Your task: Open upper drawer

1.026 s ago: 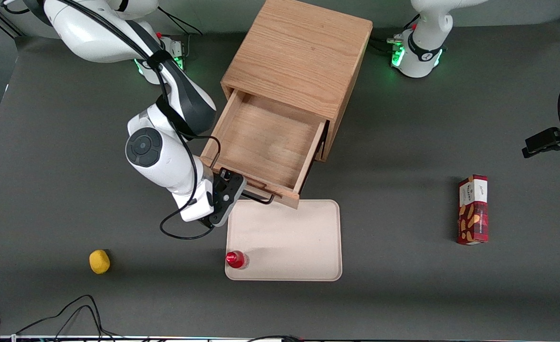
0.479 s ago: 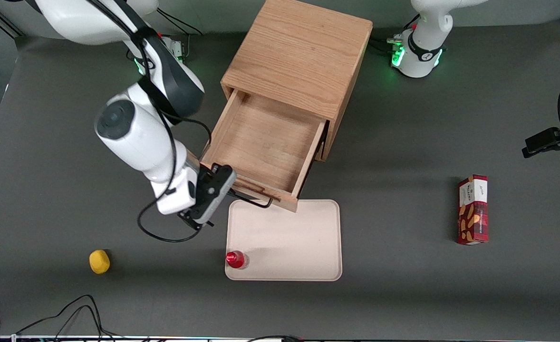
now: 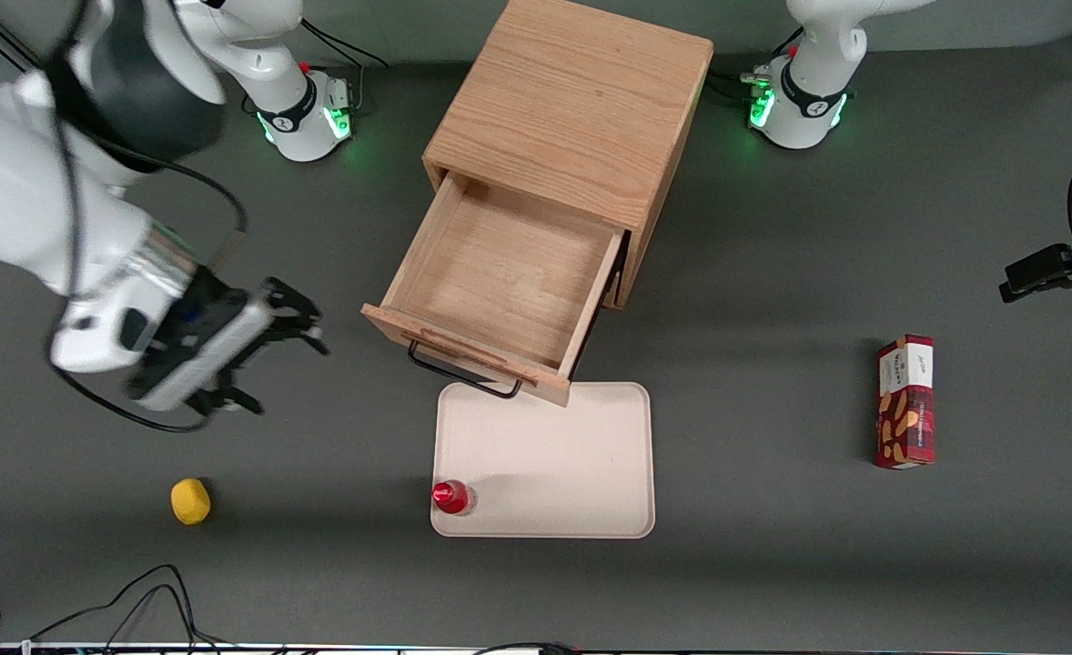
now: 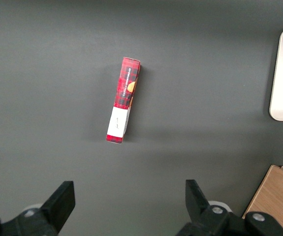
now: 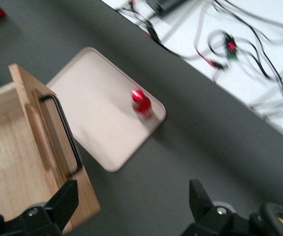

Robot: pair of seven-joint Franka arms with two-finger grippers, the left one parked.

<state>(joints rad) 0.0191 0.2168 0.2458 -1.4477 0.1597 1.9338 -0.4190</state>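
The upper drawer (image 3: 509,273) of the wooden cabinet (image 3: 572,100) stands pulled far out toward the front camera, and its oak inside is bare. Its black bar handle (image 3: 463,375) hangs over the edge of the tray. My right gripper (image 3: 274,364) is open and holds nothing. It hovers above the table, apart from the drawer, toward the working arm's end. In the right wrist view the gripper (image 5: 131,206) is open over dark table, with the drawer (image 5: 13,157) and its handle (image 5: 65,132) beside it. The lower drawer is hidden.
A beige tray (image 3: 572,473) lies in front of the drawer, with a red-capped bottle (image 3: 451,497) on its corner. A yellow object (image 3: 190,501) lies nearer the front camera than the gripper. A red box (image 3: 905,400) lies toward the parked arm's end.
My gripper has let go of the drawer handle and swung away toward the working arm's end of the table. The drawer stays open.
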